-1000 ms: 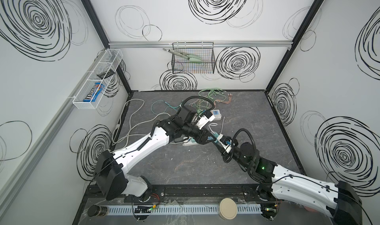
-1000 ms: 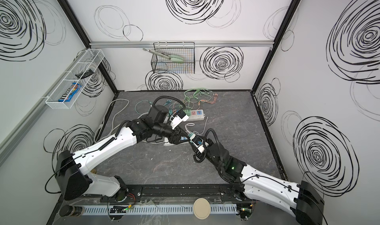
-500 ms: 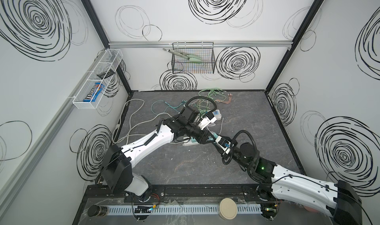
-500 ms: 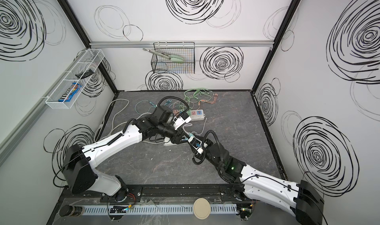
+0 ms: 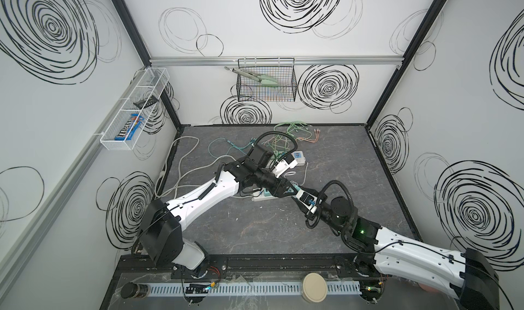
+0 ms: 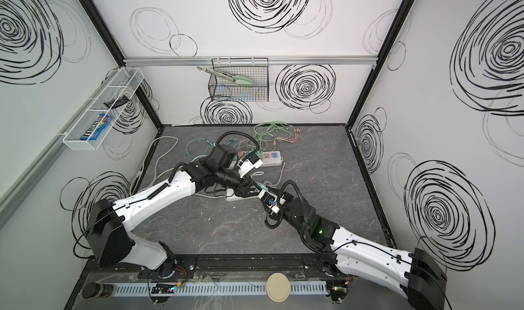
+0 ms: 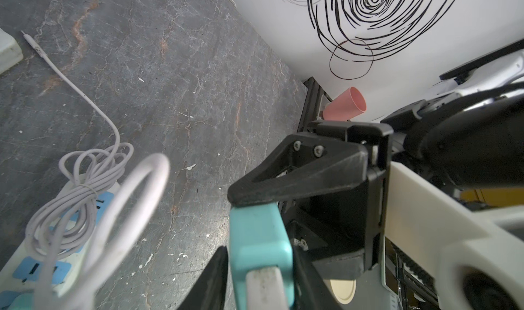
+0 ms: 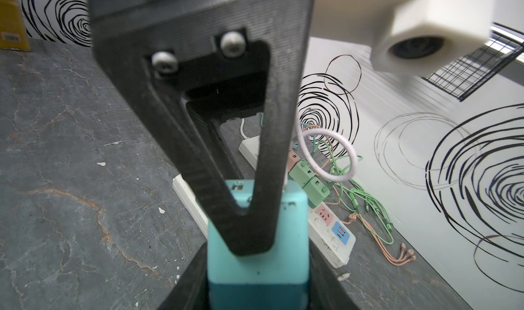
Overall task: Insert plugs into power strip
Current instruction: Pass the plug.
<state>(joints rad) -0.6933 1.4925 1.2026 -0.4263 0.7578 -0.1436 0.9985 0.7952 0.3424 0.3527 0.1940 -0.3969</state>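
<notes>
Jaws from both arms clamp the teal plug [image 7: 256,229], which hangs above the tabletop [image 7: 170,81] just beside the power strip [image 7: 25,269]: left jaws narrow on its cabled end, right jaws on the opposite end. Its white cable [image 7: 154,159] loops out on the power strip's side.

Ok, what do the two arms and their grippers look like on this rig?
Both the left arm and right arm have glossy white link shells with black joint housings and a black cable loop arching over each wrist. A small green light glows on the right arm. The left gripper and right gripper carry matte black, open-triangle printed fingers with two silver screws each.
</notes>
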